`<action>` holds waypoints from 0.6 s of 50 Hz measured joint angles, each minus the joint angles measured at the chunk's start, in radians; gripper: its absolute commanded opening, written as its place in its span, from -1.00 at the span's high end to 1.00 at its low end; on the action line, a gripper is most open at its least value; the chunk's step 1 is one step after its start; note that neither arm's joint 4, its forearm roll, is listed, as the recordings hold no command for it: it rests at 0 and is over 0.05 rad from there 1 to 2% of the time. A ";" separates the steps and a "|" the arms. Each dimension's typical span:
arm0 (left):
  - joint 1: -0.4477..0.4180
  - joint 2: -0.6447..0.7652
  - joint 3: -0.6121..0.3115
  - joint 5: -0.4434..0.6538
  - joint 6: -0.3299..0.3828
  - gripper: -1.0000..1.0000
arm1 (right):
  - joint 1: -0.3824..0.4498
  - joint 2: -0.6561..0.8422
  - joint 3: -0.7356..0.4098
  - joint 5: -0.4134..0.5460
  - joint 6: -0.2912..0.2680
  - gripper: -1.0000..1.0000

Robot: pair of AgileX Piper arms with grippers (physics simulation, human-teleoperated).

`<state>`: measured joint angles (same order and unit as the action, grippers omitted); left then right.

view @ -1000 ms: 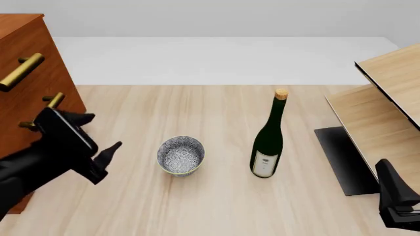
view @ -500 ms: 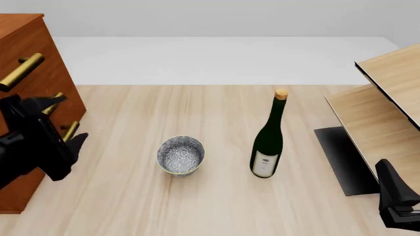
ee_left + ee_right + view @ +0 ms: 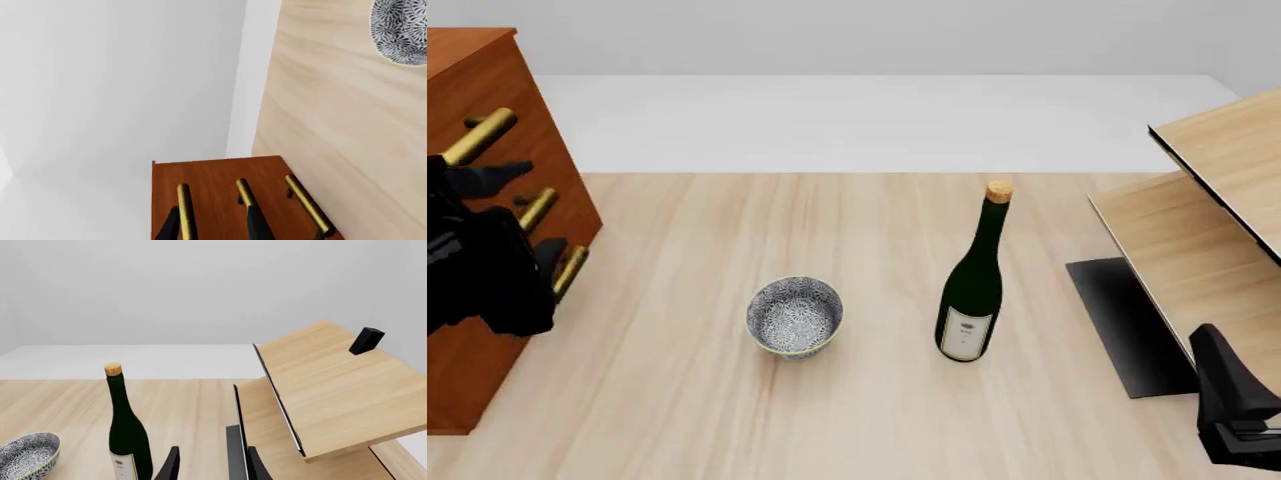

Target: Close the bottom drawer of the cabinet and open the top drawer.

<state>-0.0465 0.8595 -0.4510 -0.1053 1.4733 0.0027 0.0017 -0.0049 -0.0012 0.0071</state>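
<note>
The reddish-brown cabinet (image 3: 567,190) stands at the table's left edge. Its front also fills the lower part of the left wrist view, where the cabinet (image 3: 213,172) shows three brass handles. The top drawer (image 3: 510,95) has its handle (image 3: 478,137) highest, and the bottom drawer (image 3: 487,375) has its handle (image 3: 567,272) lowest. All drawer fronts look flush. My left gripper (image 3: 521,215) is open against the cabinet front, its fingers (image 3: 257,225) spread about the top and middle handles. My right gripper (image 3: 213,467) hangs open and empty at the near right, far from the cabinet.
A patterned bowl (image 3: 794,315) sits mid-table, with a dark green corked bottle (image 3: 970,290) upright to its right. A pale-wood shelf unit (image 3: 1214,200) on a black base (image 3: 1121,320) fills the right side, and a small black block (image 3: 366,340) lies on it.
My left gripper has swung left and upward, from low beside the cabinet's bottom handle to the front by the upper handles. The right arm, bowl and bottle have not moved.
</note>
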 measured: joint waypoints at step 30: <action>0.157 0.169 -0.022 -0.231 0.192 -1.00 | -0.001 0.001 -0.001 0.000 -0.003 -1.00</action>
<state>0.1103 1.0281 -0.4726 -0.3360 1.6650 0.0016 0.0027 -0.0060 -0.0012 0.0043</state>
